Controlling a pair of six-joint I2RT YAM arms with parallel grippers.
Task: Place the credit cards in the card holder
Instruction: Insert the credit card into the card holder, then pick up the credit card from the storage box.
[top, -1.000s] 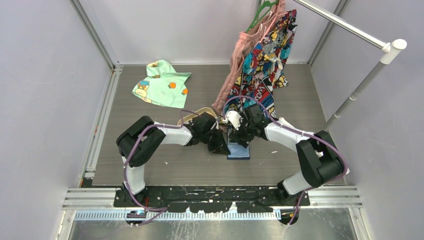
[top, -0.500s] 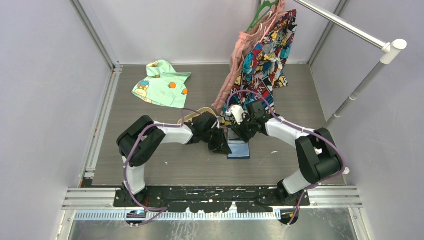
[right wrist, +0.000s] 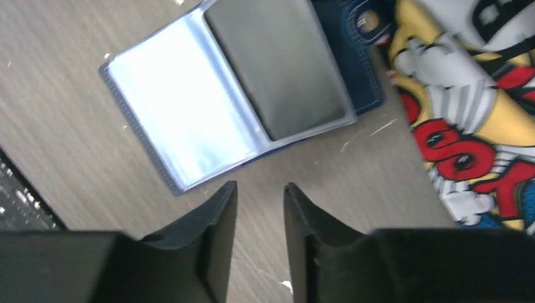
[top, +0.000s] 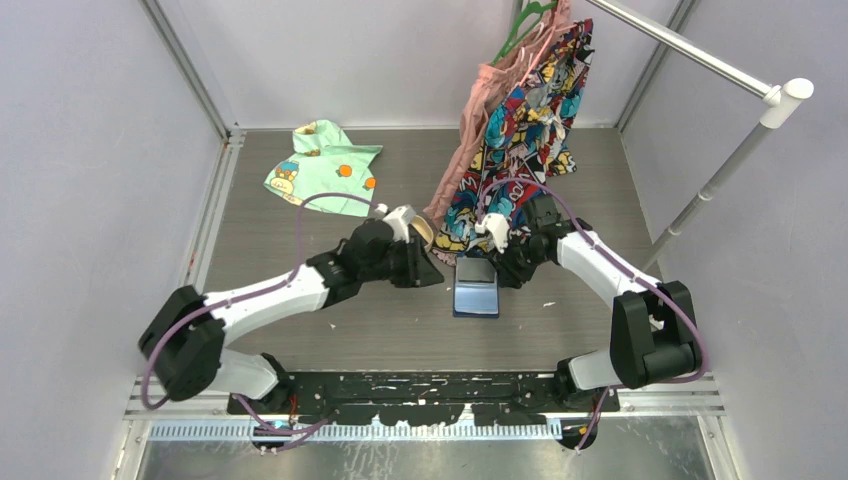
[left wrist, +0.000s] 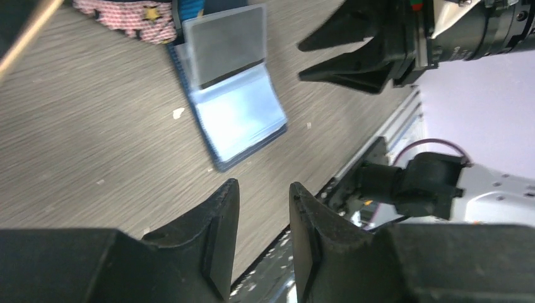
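Note:
The navy card holder (top: 476,297) lies open on the table between both grippers. Its near pocket (right wrist: 183,120) is pale and glossy. One dark credit card (right wrist: 277,69) sits in the far pocket, also seen from the left wrist as a credit card (left wrist: 227,41) in the card holder (left wrist: 243,120). My left gripper (top: 428,270) hovers just left of the holder, open, with nothing between its fingers (left wrist: 224,214). My right gripper (top: 508,268) hangs just right of it, jaws narrowly open and empty, fingertips (right wrist: 224,202) above bare table.
A tan tray (top: 424,230) shows as a sliver behind my left wrist. Colourful garments (top: 520,120) hang from a rack (top: 700,60) and touch the table just beyond the holder. A green patterned cloth (top: 325,168) lies at the back left.
Both grippers have drawn off the card holder, left one leftward, right one rightward, leaving it uncovered. The left arm's elbow swung out low to the left. Left jaws widened; right jaws narrowed.

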